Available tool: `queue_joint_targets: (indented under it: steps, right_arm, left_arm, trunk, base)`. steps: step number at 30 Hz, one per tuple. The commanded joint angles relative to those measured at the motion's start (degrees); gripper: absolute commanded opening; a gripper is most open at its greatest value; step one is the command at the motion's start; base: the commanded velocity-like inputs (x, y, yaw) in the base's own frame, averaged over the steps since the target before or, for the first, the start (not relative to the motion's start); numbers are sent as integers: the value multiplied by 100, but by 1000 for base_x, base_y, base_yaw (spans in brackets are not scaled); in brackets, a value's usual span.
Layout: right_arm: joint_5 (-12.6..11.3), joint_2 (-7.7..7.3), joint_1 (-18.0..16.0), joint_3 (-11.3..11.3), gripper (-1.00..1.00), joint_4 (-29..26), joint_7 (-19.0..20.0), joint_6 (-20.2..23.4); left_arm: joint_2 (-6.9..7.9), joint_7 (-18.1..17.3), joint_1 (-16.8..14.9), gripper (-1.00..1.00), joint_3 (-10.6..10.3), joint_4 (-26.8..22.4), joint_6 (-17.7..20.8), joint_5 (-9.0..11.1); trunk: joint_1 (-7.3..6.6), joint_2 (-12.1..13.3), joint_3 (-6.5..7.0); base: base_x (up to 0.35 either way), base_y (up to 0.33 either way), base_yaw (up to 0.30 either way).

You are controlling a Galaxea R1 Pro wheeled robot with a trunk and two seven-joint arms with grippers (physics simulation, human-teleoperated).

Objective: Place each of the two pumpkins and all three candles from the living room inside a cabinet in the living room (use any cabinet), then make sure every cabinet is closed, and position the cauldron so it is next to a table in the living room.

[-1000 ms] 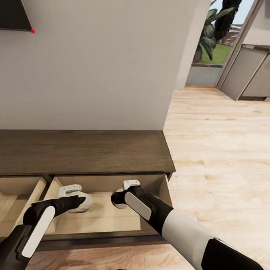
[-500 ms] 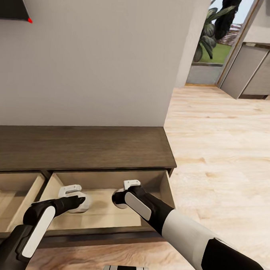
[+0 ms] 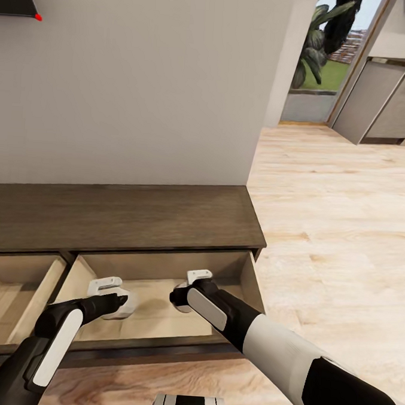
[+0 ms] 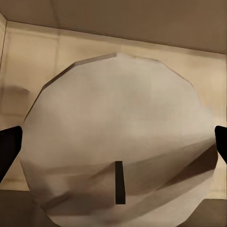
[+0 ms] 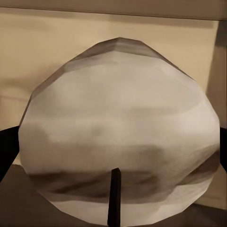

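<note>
Two candles, no readable writing.

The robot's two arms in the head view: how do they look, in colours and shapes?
Both arms are rounded black shells with white panels. The left arm is mostly black with a long white oval inlay. The right arm has a wide white forearm section, a black elbow part and a similar white inlay near the wrist. Each wrist carries a small white bracket. No cables or markings show.

Support: long low dark-brown wooden cabinet against the pale wall, standing on light wood plank floor.
Top: bare dark wood.
Front: two pale-wood compartments pulled open, side by side, at 6 o'clock of the top.
</note>
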Motion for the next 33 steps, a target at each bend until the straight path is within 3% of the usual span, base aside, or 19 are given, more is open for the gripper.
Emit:
queue_joint_targets:
  steps: [1, 8, 15, 33]
  right_arm:
    - [-47, 0, -8, 19, -100, -4, -67, -6]
    - [-101, 0, -8, 16, -100, 2, -447, -6]
    - [-115, 0, -8, 16, -100, 2, -481, -6]
    - [-116, 0, -8, 16, -100, 2, -482, -6]
  left_arm:
    - [2, 44, -3, -100, -2, -6, 18, 47]
    - [2, 42, -3, -100, -2, -10, 18, 47]
    - [2, 44, -3, -100, -2, -9, 17, 47]
    - [2, 40, -3, -100, -5, -15, 18, 47]
  trunk:
    - [-2, -3, -5]
    - [-2, -3, -5]
    - [9, -8, -94]
    - [9, -8, -94]
  base:
    - [0, 0, 0]
    - [0, 0, 0]
    - [0, 0, 0]
    - [0, -47, 0]
